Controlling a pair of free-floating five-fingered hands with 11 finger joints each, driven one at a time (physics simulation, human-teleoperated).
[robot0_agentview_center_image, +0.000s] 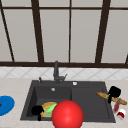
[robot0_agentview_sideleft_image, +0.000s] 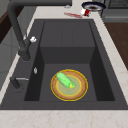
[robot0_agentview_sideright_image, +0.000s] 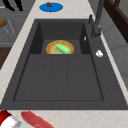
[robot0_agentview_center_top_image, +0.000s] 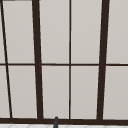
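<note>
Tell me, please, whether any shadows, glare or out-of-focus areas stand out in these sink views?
Front view: flat, even light, no glare; the red ball looms close to the camera, hiding part of the sink, beside the left hand; the right hand is at the baguette. Left side view: the basin walls shade darker around the plate and cucumber. Upper view: uniformly pale window, no reflections.

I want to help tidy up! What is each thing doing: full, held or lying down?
Tap: no water running.
Sink: no water in it, one plate inside.
Plate: flat on the basin floor.
Green vegetable: lying on the plate.
Baguette: tilted, held by the right robot hand.
Left robot hand: hanging by the plate.
Blue plate: flat on the counter.
</note>
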